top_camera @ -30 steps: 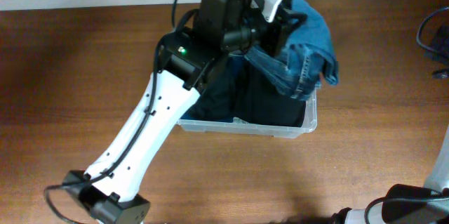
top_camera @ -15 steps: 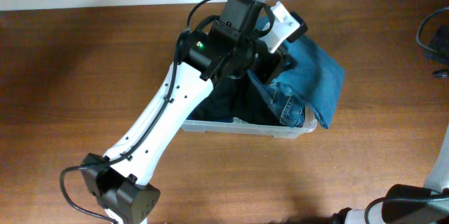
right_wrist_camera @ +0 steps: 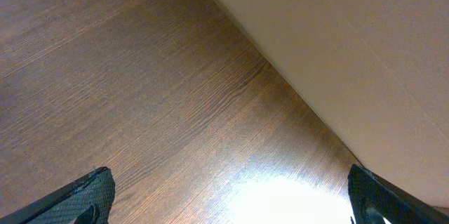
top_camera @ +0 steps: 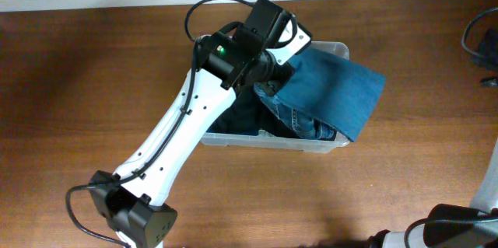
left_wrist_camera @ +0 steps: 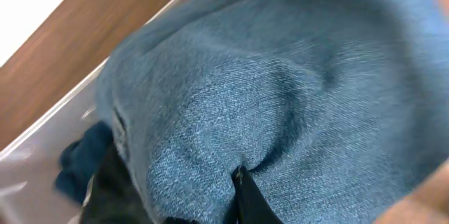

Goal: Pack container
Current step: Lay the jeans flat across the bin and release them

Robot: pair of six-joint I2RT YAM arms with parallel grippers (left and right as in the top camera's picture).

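I see the container (top_camera: 257, 141) in the upper centre of the overhead view on the wood-grain table (top_camera: 78, 108): clear plastic tub, rounded corners, dark fabric (top_camera: 240, 112) bunched inside. Left gripper (top_camera: 274, 77) is clenched on blue denim (top_camera: 334, 85), twill weave, with a flat panel draped over the tub's right rim. Right gripper (right_wrist_camera: 231, 199) is released, fingertips wide apart over bare wood

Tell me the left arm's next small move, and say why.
Probably draw the jeans back toward the middle of the container and lower them in. The left gripper is shut on them, but a wide flap hangs out over the container's right rim above the table, so letting go now would likely leave that part outside.
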